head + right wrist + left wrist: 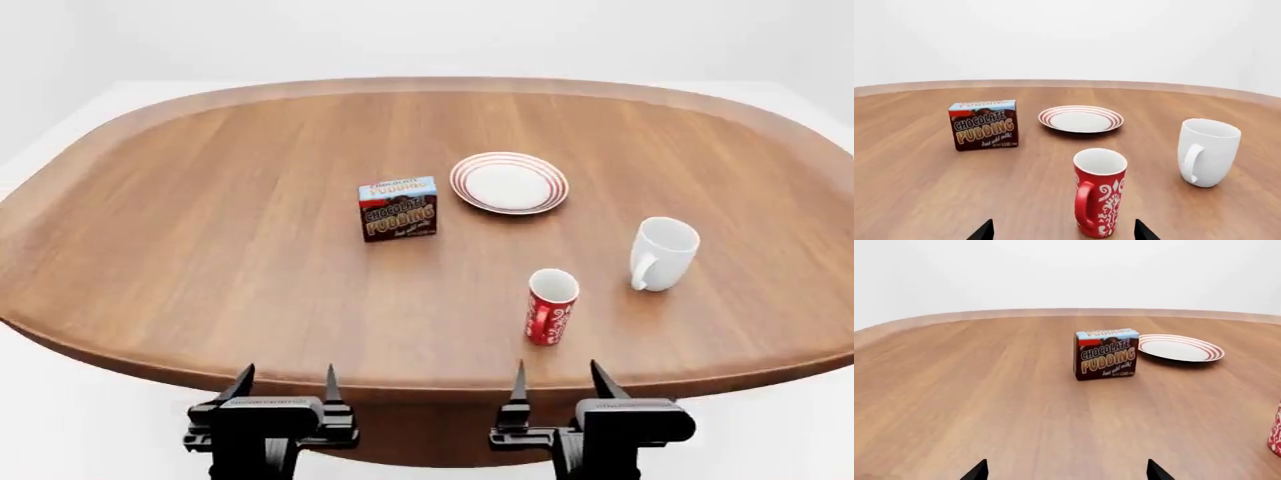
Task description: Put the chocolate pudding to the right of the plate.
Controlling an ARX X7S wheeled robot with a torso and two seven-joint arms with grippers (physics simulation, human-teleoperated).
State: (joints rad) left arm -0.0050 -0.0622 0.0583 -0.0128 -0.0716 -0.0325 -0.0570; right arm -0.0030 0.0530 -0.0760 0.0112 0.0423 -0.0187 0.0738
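We are hovering both hands, left hand [283, 385] and right hand [555, 382], spread and empty, at tabletop [200, 260] near edge; chocolate pudding [398, 208] standing upright just left of plate [509, 183], wrong side, so untouched yet

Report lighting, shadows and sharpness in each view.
Head view: even, glare-free light, faint shadows beneath the plate and white mug. Left wrist view: chocolate pudding lettering slightly soft, red mug cropped by the edge. Right wrist view: sharp, soft contact shadows.
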